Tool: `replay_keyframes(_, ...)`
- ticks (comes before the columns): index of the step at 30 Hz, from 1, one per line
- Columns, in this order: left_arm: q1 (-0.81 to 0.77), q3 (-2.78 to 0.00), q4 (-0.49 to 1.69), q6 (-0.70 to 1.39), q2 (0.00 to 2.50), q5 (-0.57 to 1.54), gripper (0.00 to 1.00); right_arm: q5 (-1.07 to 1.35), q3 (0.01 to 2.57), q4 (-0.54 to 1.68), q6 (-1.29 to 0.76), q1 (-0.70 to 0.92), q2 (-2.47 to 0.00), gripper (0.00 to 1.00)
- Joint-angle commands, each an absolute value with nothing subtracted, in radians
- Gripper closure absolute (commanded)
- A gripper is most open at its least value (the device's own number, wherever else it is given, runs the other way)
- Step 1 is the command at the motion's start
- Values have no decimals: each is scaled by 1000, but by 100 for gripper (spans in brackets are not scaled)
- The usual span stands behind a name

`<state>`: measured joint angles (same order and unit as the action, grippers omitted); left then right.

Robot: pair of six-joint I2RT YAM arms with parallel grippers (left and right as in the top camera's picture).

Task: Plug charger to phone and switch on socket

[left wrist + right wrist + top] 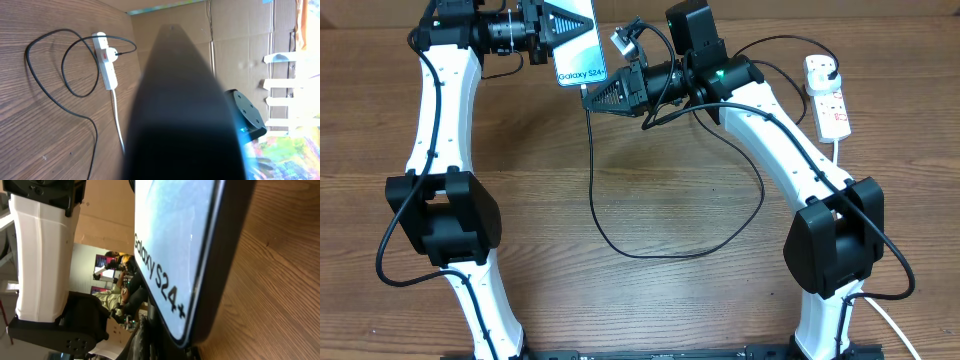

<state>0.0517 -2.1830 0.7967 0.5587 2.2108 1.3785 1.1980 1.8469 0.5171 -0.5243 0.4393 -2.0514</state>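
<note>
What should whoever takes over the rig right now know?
Left pincer: shut on the phone, held up with the screen facing the overhead camera.
Right pincer: appears shut on the connector end of the charger, at the phone's lower edge.
The charger cable loops across the table to its plug in the power strip, far right.
Done: phone and connector are both in hand and meet at the port. Whether the connector is seated cannot be told.
Left: confirm or finish insertion, then press the red switch. Neither pincer is near it.
</note>
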Motion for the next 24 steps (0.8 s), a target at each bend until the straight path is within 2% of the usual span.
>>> replay_keyframes(1,39,-2188,797,560,2191,1414,96,1188,1853,501,-537,427,-2055,96)
replay_keyframes(24,39,-2188,796,585,2191,1402,96,1168,1853,503,-554,406,-2055,96)
